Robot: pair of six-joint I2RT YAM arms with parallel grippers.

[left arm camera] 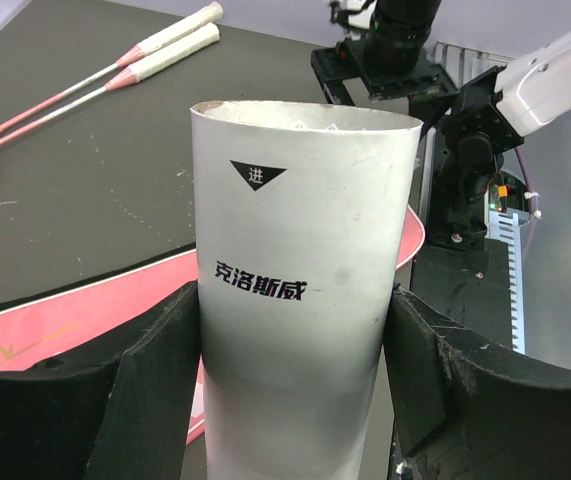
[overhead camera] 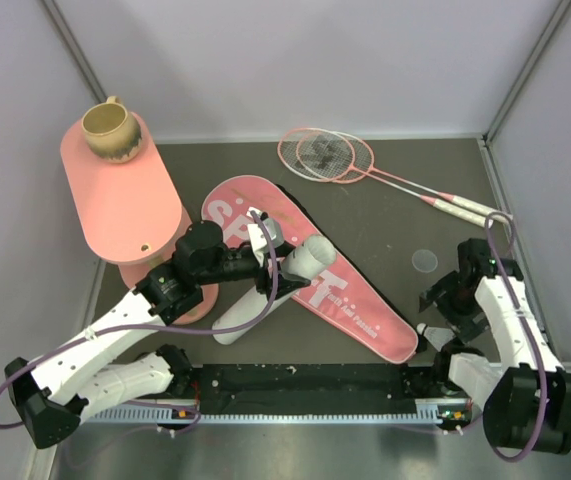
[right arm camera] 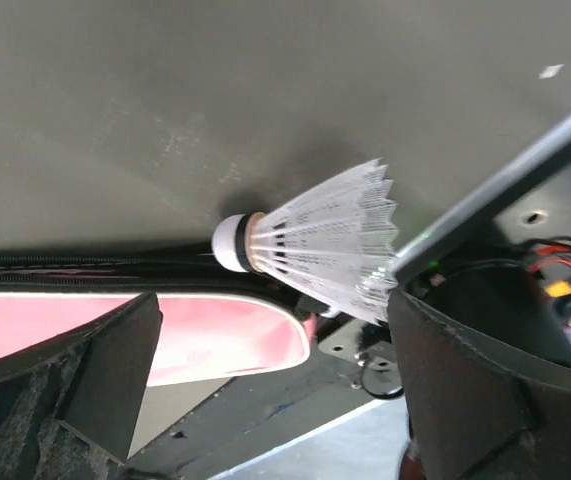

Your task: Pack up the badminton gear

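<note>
Packing: seemingly early; thin pink-framed rackets (overhead camera: 325, 155) unbagged.
Left gripper (left arm camera: 295, 340): pinching long white tube (left arm camera: 300, 190).
Right gripper (right arm camera: 275, 365): spread near white feather shuttlecock (right arm camera: 315, 245).

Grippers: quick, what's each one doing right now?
Left gripper: closed on the white tube.
Right gripper: open, holding nothing; a shuttlecock lies loose before it.

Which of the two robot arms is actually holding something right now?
The left arm: its fingers clamp the white tube from both sides. On the right arm the fingers stand open beside a shuttlecock, not gripping it.
</note>
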